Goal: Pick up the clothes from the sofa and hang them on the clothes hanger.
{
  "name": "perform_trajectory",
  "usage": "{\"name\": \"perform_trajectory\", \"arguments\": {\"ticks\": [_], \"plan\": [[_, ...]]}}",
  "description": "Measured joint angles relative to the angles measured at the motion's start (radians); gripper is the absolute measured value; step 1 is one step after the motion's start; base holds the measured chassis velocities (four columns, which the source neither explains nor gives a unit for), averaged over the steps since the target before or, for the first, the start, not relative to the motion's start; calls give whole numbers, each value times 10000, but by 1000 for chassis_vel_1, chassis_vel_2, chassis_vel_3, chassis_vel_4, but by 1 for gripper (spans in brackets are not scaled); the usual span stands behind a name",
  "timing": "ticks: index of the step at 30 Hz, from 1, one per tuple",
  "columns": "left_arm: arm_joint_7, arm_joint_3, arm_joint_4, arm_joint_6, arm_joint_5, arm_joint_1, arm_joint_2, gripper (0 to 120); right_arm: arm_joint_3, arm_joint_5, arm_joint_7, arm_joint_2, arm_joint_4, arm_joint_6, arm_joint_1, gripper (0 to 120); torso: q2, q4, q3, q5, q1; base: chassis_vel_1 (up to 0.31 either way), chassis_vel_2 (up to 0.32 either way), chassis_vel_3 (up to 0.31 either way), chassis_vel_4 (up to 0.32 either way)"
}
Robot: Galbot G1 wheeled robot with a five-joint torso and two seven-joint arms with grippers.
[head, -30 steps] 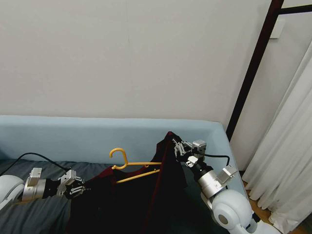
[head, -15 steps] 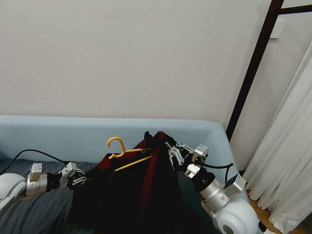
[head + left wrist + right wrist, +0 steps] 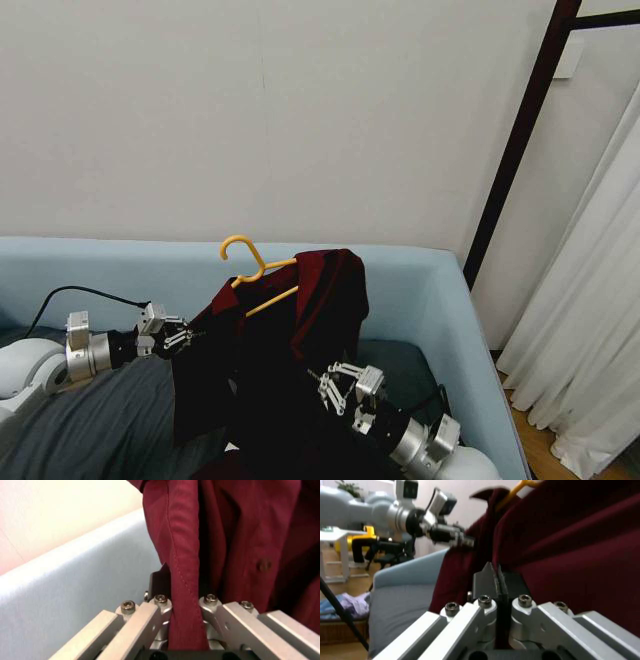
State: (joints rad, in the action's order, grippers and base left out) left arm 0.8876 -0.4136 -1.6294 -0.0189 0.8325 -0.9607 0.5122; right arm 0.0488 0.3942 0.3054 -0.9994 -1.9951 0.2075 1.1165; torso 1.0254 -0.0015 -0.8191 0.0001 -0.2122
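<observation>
Shirt, dark red, is hung over a yellow hanger and raised off the sofa.

Left fingers are at the shirt's left edge, below and left of the hook. In the left wrist view the left fingers are clamped narrow on a stitched hem of the shirt, with cloth running straight up out of the pinch.

Right fingers sit low, under the shirt's right half and well below the hanger. In the right wrist view the right fingers are pressed together, apparently on a thin fold of cloth. The hold looks slight.

Hanger is tilted, hook end higher, above and between the two pairs of fingers. Its far end is buried in cloth.

Dark post, likely the rack, stands well to the right of the right fingers, beyond the sofa's end.

Judgement:
- The step in hand is settling the shirt on the hanger.
- The left pinch should hold so the hanger does not slide out of the shoulders.
- The hook needs to stay free of cloth and turned toward the rail.
- The hem trailing below the right fingers could snag on the cushion.
</observation>
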Motion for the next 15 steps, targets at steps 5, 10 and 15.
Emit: {"name": "perform_trajectory", "arguments": {"ticks": [5,10,15], "plan": [[-395,-64,-286,124,158,-162,-50,1,-77,-29,1389,16,331,480,31,19,-1,1,0,-1,0,0,0,0,0],[-740,-116,-396,338,108,-382,-143,1,-432,1604,3462,35,383,799,-53,36,0,-1,0,-1,0,0,0,0,0],[-902,-141,-356,528,-227,-551,-183,1,-635,3156,3107,-55,107,828,-367,55,-1,2,0,-3,0,0,0,0,0]]}}
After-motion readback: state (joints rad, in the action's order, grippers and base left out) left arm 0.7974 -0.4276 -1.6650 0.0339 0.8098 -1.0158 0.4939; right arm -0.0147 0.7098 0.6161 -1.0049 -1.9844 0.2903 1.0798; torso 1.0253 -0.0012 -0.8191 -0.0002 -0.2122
